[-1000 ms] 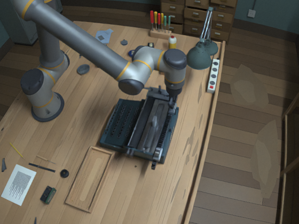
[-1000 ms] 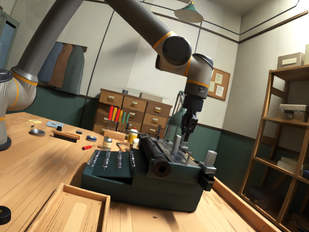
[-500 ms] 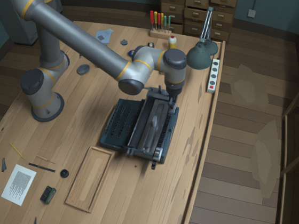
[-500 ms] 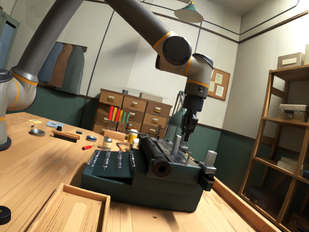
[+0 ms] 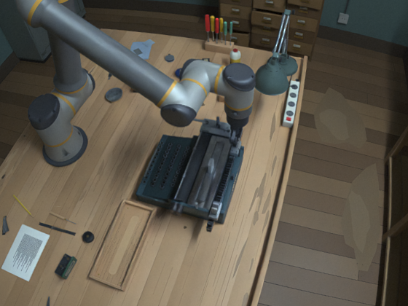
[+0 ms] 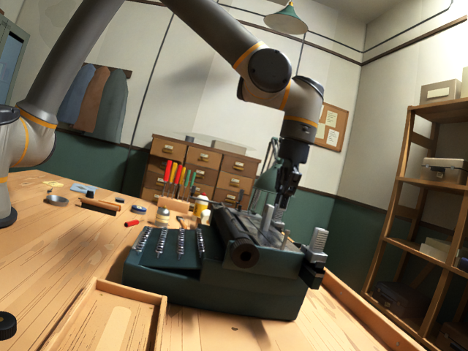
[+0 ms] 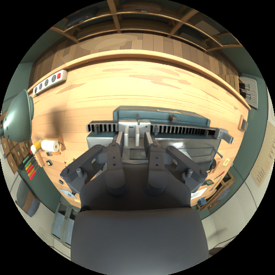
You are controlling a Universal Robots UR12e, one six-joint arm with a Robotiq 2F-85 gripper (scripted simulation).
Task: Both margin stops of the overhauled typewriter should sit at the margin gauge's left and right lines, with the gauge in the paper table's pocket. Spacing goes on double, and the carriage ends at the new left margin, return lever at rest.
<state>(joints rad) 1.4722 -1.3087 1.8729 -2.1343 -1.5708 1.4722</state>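
Observation:
The dark teal typewriter (image 5: 191,178) (image 6: 223,260) (image 7: 164,125) sits mid-bench, with its toothed margin rack (image 5: 226,176) (image 7: 179,129) running along the back edge. A pale margin stop (image 5: 236,148) (image 6: 279,216) (image 7: 131,133) stands at the rack's far end, and a second stop (image 5: 215,209) (image 6: 318,241) (image 7: 225,136) stands at the near end. A grey upright tab (image 5: 210,166) (image 6: 267,218) rises from the paper table. The platen knob (image 6: 245,255) faces the second side camera. My gripper (image 5: 236,137) (image 6: 282,202) (image 7: 134,139) hangs straight over the far stop, fingers partly open on either side of it, holding nothing.
An empty wooden tray (image 5: 122,243) (image 6: 102,321) lies in front of the typewriter. A green desk lamp (image 5: 273,76) (image 7: 18,120) and a power strip (image 5: 291,103) (image 7: 48,82) stand close beside the arm's wrist. Screwdrivers in a block (image 5: 218,34) and small tools lie further off.

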